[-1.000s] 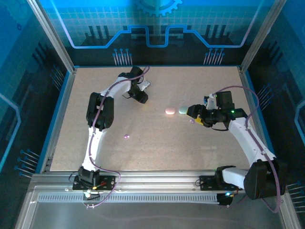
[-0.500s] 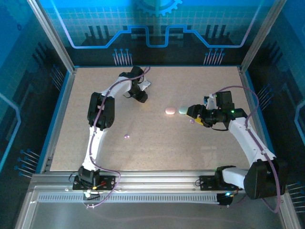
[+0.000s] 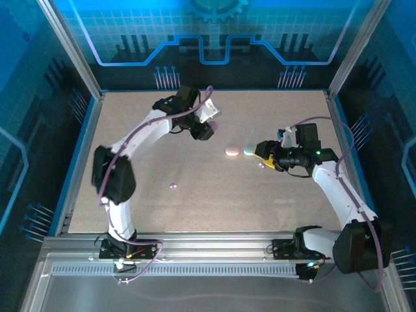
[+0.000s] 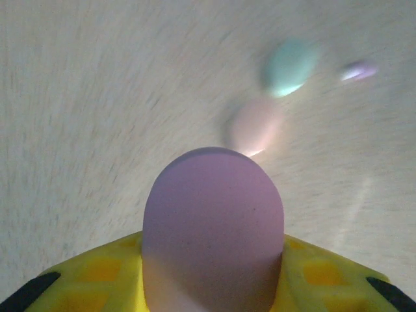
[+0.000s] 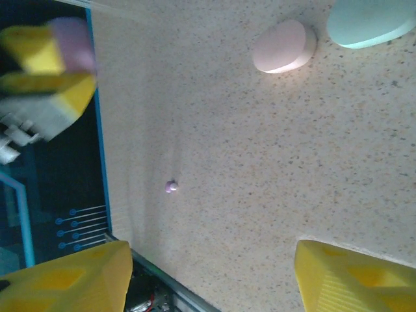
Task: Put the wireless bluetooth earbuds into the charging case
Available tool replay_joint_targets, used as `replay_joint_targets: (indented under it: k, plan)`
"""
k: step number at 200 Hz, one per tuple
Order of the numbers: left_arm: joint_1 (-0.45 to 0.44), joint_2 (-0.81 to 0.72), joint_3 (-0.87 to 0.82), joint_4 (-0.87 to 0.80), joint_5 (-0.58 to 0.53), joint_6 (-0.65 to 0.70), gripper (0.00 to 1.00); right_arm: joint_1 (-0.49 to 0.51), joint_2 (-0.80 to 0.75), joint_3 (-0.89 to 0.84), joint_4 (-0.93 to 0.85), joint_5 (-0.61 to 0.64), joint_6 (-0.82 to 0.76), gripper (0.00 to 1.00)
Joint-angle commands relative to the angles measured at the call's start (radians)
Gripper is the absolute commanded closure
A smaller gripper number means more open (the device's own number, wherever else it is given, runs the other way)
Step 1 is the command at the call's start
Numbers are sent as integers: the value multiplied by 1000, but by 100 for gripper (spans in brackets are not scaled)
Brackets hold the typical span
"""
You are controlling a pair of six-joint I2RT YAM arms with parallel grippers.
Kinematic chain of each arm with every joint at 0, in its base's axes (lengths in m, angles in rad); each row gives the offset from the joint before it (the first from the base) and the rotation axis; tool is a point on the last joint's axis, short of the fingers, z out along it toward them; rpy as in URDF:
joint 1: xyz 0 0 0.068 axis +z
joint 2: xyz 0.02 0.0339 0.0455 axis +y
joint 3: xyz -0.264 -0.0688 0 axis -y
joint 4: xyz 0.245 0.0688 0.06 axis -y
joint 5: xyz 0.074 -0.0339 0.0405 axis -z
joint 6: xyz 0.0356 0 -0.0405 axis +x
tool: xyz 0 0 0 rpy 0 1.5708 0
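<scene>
My left gripper (image 3: 205,130) is shut on a purple charging case (image 4: 213,227), which stands up between its yellow fingers (image 4: 84,273) above the table. A pink case (image 3: 232,151) and a mint case (image 3: 249,151) lie side by side mid-table, blurred ahead in the left wrist view as the pink case (image 4: 255,127) and the mint case (image 4: 290,65). One purple earbud (image 3: 172,186) lies alone toward the left front, and shows as a small earbud (image 5: 171,186) in the right wrist view. Another purple earbud (image 3: 261,165) lies just by my right gripper (image 3: 262,156), which is open and holds nothing.
The tabletop (image 3: 214,201) is a speckled beige board with a blue rim and metal frame posts at its sides. In the right wrist view the pink case (image 5: 284,47) and mint case (image 5: 370,23) lie at the top, and the left gripper (image 5: 58,58) with the purple case is at the upper left.
The left arm has swung its elbow outward and carried the purple case a little to the right. The right gripper's jaws have narrowed slightly; the cases and earbuds on the table have not moved.
</scene>
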Motion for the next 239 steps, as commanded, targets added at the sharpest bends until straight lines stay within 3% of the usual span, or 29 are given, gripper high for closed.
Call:
replay_joint_targets:
  k: [1, 37, 93, 151, 239]
  plan:
    - [-58, -135, -51, 2, 146, 98, 72, 16, -45, 45, 30, -87, 41, 37]
    - [-151, -284, -135, 12, 174, 106, 72, 74, -73, 150, -12, -147, 40, 42]
    - [-215, -437, -277, 105, 167, 66, 72, 207, -80, 276, -78, -152, 46, 46]
    - [-231, -458, -284, 101, 146, 74, 72, 318, 20, 354, -148, -137, 4, 48]
    - [-238, -453, -270, 93, 152, 93, 72, 345, 93, 397, -143, -109, 6, 50]
